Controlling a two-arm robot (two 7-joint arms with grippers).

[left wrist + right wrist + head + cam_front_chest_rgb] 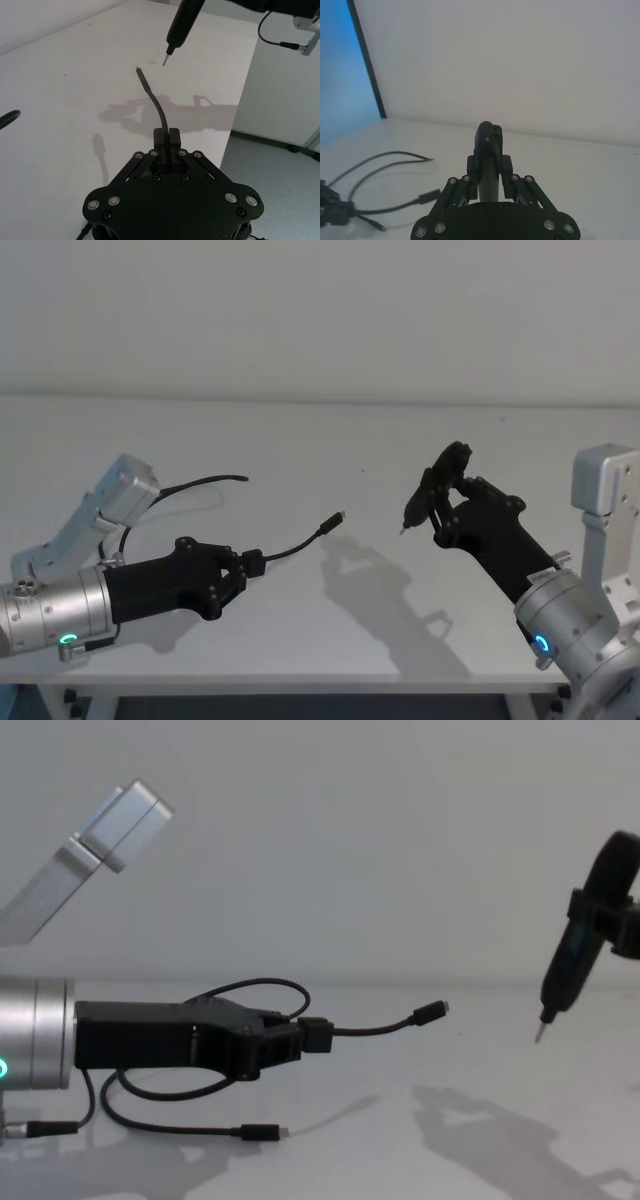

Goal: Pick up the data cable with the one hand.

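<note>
Surface: white matte table (300, 440); soft shadows of both arms fall on it towards the front edge.
Floor: grey floor (270, 170) lies below the table's edge in the left wrist view.
Left gripper (245, 565): near the front left corner, held almost level just above the table. Its silver wrist carries a green ring (68, 639). The jaws are clamped on the data cable (295, 545).
Data cable: a short length arches out of the jaws towards the middle of the table, ending in a raised plug (430, 1012) that hangs clear of the surface. The rest loops back under and behind the left arm. A second plug (262, 1131) lies on the table beneath the left gripper.
Right gripper (445, 495): raised over the right side of the table, jaws clamped on a slim black pen-like tool (425, 495). The tool's metal tip points down, clear of the surface and apart from the raised plug.
Background: plain pale wall (320, 310) behind the far edge. A blue panel (340, 75) with a dark border stands beside it in the right wrist view.
</note>
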